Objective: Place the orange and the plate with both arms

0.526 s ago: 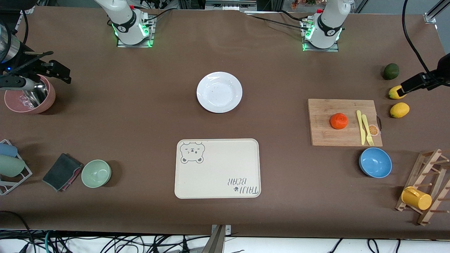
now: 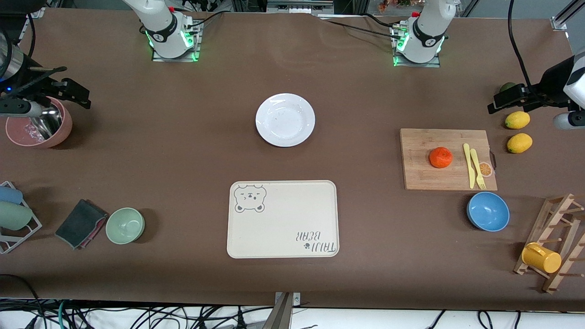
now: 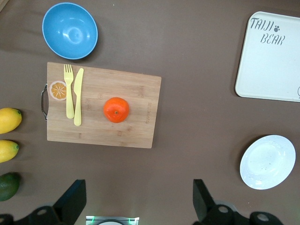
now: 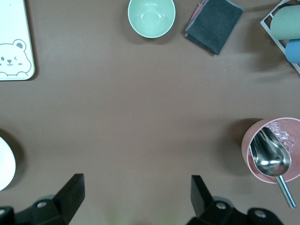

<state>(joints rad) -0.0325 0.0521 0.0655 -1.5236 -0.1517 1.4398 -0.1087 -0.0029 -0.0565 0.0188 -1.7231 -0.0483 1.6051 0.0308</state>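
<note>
My left gripper (image 3: 136, 201) hangs in the air at the left arm's end of the table, fingers (image 3: 72, 199) spread wide with nothing between them. In the front view it (image 2: 505, 98) sits over the spot where a dark green avocado (image 3: 8, 186) lies, covering most of that fruit. Just past it, nearer the front camera, two lemons (image 2: 518, 120) lie side by side on the brown table (image 2: 365, 105). Toward the table's middle from them is a wooden cutting board (image 3: 126, 136), and the orange (image 3: 116, 109) sits on it, apart from a yellow knife (image 3: 78, 96) and fork (image 3: 69, 91) laid next to each other on the board (a little orange-slice print marks the board beside the fork). Nearer the front camera than the board stands a blue bowl (image 3: 70, 30).

My right gripper (image 4: 136, 201) is up over the right arm's end, fingers (image 4: 72, 194) likewise wide apart and empty. From the front it (image 2: 68, 91) shows beside a pink bowl (image 4: 253, 140) that holds a metal scoop (image 4: 271, 157) and what may be crumpled clear wrap. Farther out toward the front camera are a green bowl (image 4: 151, 17), a folded dark cloth (image 4: 213, 24) and a wire rack (image 4: 280, 28) with cups.

The plate (image 2: 285, 119) lies flat mid-table between the two arms, well apart from both grippers, and the bear-print tray (image 2: 282, 219) lies nearer the front camera than it.
</note>
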